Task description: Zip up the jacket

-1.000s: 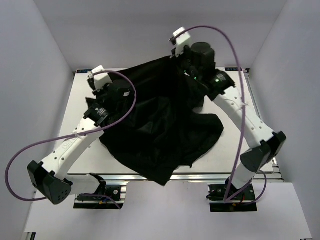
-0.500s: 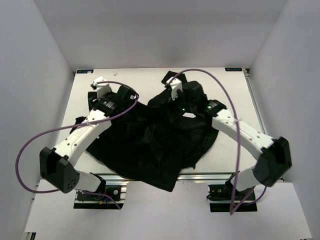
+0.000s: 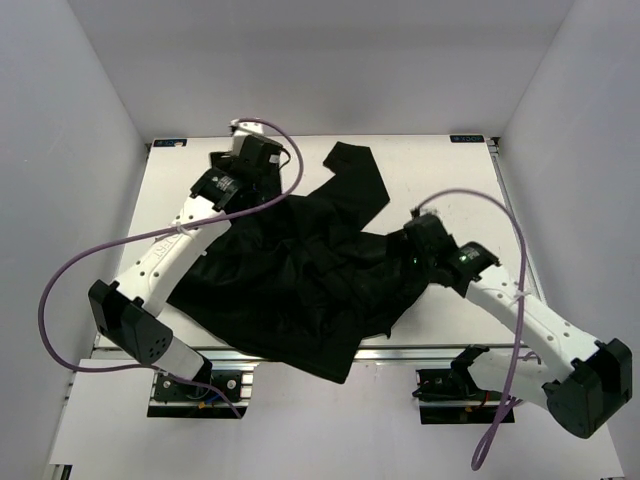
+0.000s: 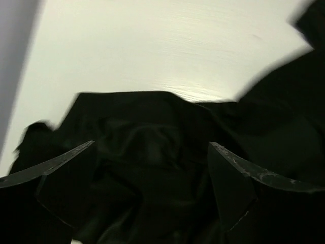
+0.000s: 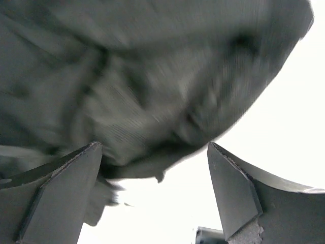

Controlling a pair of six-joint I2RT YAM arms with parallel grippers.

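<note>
Top view: black jacket (image 3: 290,280), crumpled across the middle of the white table (image 3: 450,170), one fold hanging over the near edge.
Left wrist: left gripper (image 4: 152,144), jaws spread wide, gripping nothing, above jacket fabric.
Right wrist: right gripper (image 5: 155,144), jaws spread wide, gripping nothing; blurred jacket fabric beyond.
</note>
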